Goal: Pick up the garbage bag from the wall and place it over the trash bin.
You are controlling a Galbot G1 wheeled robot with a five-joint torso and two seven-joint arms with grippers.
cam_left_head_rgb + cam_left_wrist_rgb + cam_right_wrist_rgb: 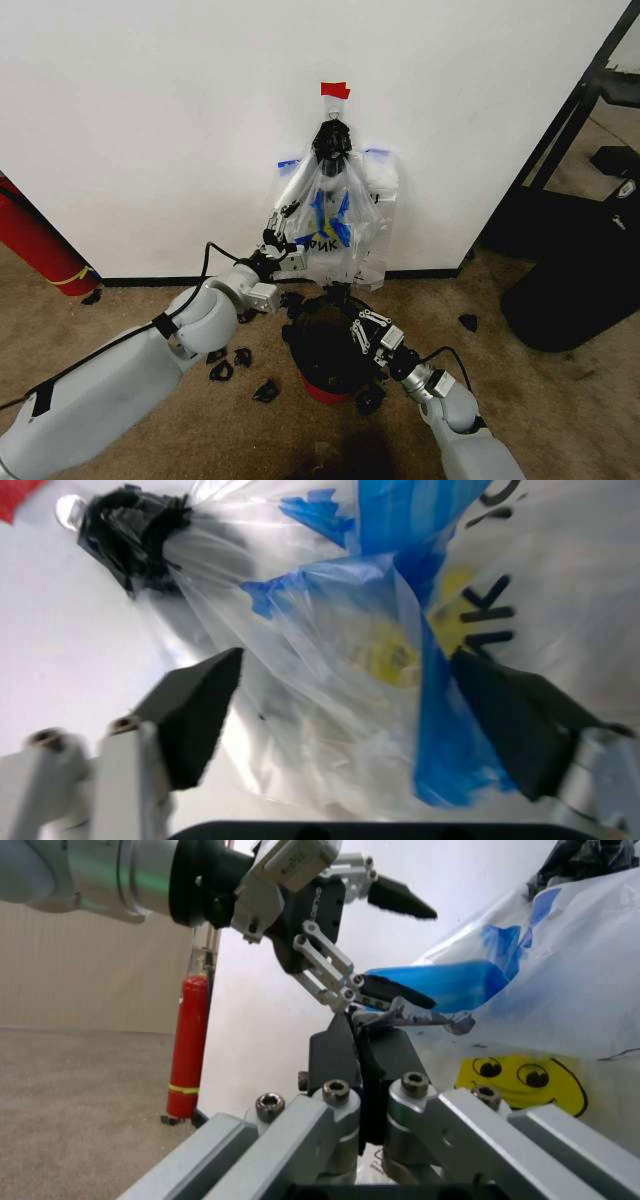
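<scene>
The garbage bag (pixel 335 240), clear with blue handles and a yellow smiley (pixel 520 1080), hangs at the front of a bunch of like bags under a black knot (pixel 331 140) and red tape on the white wall (pixel 150 120). My left gripper (pixel 280 238) is open at the bag's left side. In the left wrist view its fingers (pixel 200 705) straddle a blue handle (pixel 440 727) and the film. My right gripper (pixel 345 298) is at the bag's bottom edge, above the trash bin (pixel 322 388). Its pads (pixel 365 1057) are shut on a twist of the clear film (pixel 425 1018).
A red fire extinguisher (pixel 40 245) leans at the wall's left end. A large black bulky object (pixel 570 290) and a black frame (pixel 570 110) stand to the right. Small black scraps (pixel 240 360) lie on the carpet around the bin.
</scene>
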